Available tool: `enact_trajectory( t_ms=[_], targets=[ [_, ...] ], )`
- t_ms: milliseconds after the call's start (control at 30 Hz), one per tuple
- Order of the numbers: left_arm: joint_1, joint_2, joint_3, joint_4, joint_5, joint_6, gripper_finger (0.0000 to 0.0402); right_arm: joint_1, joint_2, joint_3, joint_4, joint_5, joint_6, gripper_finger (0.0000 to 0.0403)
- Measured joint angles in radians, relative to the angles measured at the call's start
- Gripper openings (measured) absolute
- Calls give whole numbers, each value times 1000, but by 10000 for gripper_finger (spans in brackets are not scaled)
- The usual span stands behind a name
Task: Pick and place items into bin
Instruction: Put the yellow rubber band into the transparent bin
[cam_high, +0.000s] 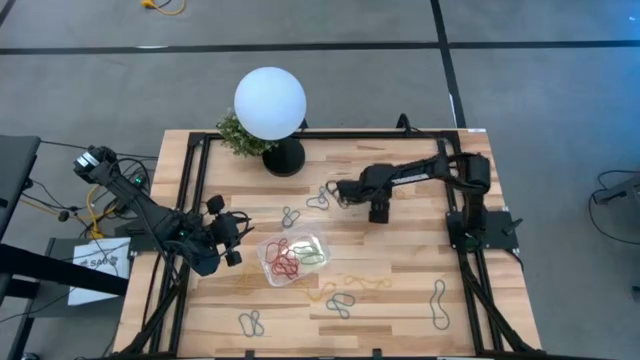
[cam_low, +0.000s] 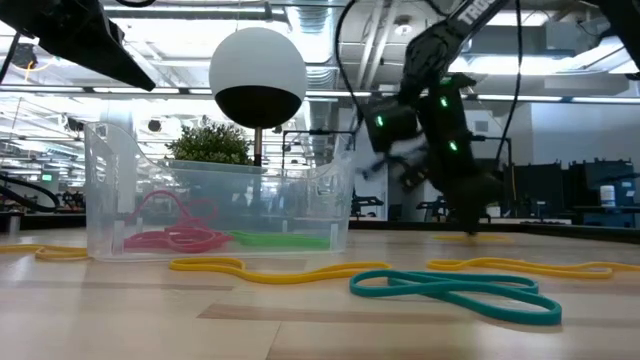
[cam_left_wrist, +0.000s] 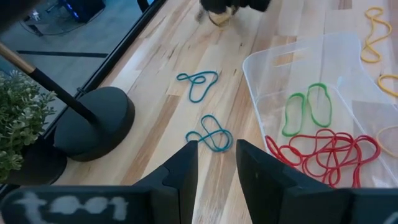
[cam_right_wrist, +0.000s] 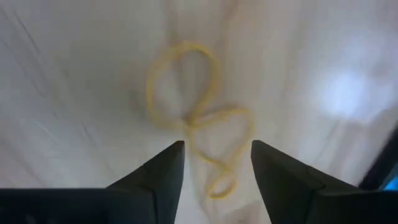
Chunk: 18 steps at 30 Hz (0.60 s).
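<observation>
The clear bin (cam_high: 292, 258) sits mid-table and holds red loops (cam_left_wrist: 323, 155) and a green loop (cam_left_wrist: 308, 109). My left gripper (cam_high: 235, 226) is open, left of the bin; in its wrist view the fingers (cam_left_wrist: 216, 163) stand just short of a blue loop (cam_left_wrist: 209, 134). A second blue loop (cam_left_wrist: 198, 84) lies farther on. My right gripper (cam_high: 342, 190) is open, low over the table's far middle. In its wrist view a yellow figure-eight loop (cam_right_wrist: 193, 115) lies flat on the wood, its lower end between the open fingers (cam_right_wrist: 214, 163); I see no touch.
A white globe lamp (cam_high: 270, 103) on a black base (cam_left_wrist: 93, 121) and a small plant (cam_high: 238, 135) stand at the far edge. More loops lie near the bin: yellow (cam_low: 270, 268), teal (cam_low: 455, 290), grey (cam_high: 250, 322) and grey (cam_high: 438, 302) toward the near edge.
</observation>
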Motion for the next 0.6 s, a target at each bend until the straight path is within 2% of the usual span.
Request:
enact_trajectory(
  t_ms=[67,233,467,600],
  targets=[
    [0,0,0,0,0,0,100,-15,-40,-1,25,-13,-33,174],
    [0,0,0,0,3,0,100,-67,-49,-4,40,-157,-39,172],
    [0,0,0,-1,9,0,100,-88,-7,-73,104,-136,-39,182],
    [0,0,0,-1,9,1,100,-85,-5,-82,127,-83,-111,183]
  ],
)
